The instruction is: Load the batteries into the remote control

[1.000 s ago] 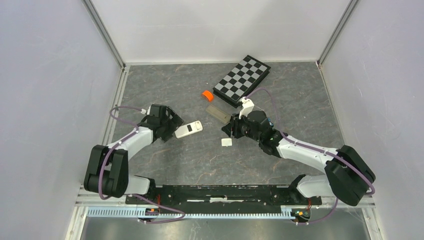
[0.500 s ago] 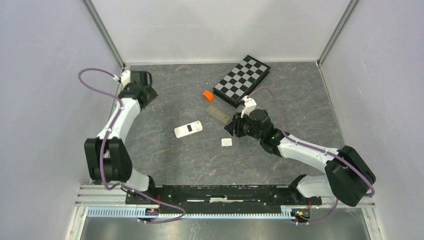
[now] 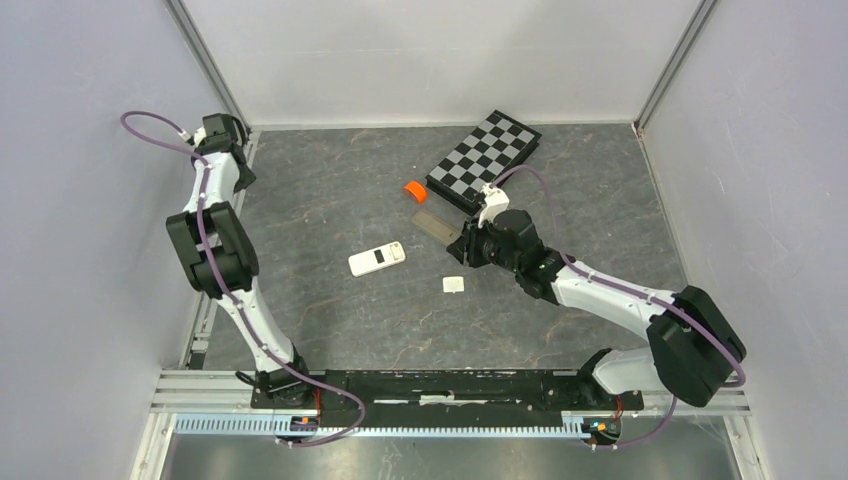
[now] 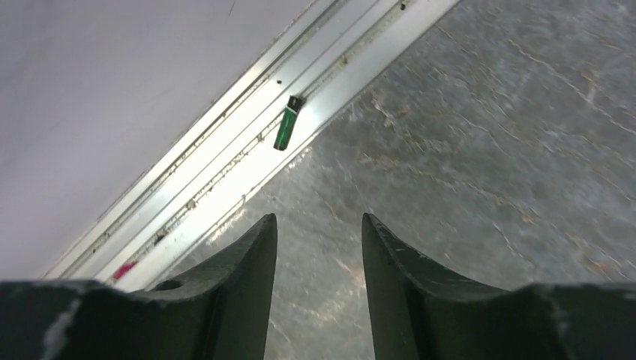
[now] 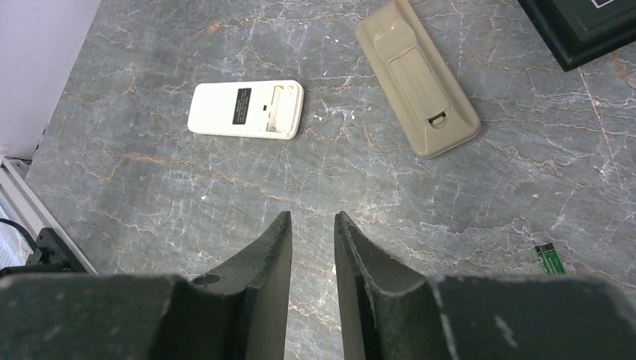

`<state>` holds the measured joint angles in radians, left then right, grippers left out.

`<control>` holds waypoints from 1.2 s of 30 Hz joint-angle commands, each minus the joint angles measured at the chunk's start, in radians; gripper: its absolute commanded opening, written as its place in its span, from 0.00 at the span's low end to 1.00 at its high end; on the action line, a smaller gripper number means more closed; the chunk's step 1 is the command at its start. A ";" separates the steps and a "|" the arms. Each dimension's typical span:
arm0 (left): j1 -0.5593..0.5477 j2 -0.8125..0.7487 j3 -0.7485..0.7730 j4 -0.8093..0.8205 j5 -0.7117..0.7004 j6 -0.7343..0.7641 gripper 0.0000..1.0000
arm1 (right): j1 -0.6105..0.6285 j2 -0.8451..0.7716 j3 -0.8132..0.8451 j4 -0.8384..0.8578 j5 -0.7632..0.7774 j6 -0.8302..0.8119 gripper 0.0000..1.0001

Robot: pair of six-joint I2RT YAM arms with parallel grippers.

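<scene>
The white remote control (image 3: 377, 259) (image 5: 246, 110) lies back up in the middle of the floor, its battery bay uncovered. One green battery (image 4: 286, 124) lies in the aluminium rail along the left wall, ahead of my left gripper (image 4: 319, 221) (image 3: 225, 140). That gripper is open and holds nothing. A second green battery (image 5: 549, 257) lies on the floor at the right of the right wrist view. My right gripper (image 5: 311, 216) (image 3: 462, 249) hovers to the right of the white remote. Its jaws stand a narrow gap apart with nothing between them.
A tan remote (image 3: 437, 224) (image 5: 417, 77) lies back up with its cover on, just beyond my right gripper. A chessboard (image 3: 484, 160), an orange roll (image 3: 413, 189) and a small white cover (image 3: 453, 284) are nearby. The left wall and rail (image 4: 225, 161) hem in my left arm.
My left arm has swung away from the white remote to the far left corner, its jaws narrowing. My right gripper has shifted slightly towards the tan remote and closed a little.
</scene>
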<state>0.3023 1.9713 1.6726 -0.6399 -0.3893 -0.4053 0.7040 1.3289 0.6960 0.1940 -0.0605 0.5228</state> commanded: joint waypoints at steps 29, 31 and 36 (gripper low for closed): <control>0.131 0.394 0.328 -0.078 0.121 0.246 0.36 | -0.017 0.175 0.139 -0.028 -0.031 0.043 0.28; 0.137 0.402 0.332 -0.090 0.122 0.246 0.35 | -0.018 0.172 0.133 -0.027 -0.031 0.044 0.28; 0.149 0.410 0.331 -0.090 0.132 0.246 0.34 | -0.019 0.163 0.123 -0.025 -0.033 0.046 0.27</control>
<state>0.4267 2.3661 1.9736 -0.7143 -0.2821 -0.1883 0.6907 1.5028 0.8017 0.1482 -0.0834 0.5575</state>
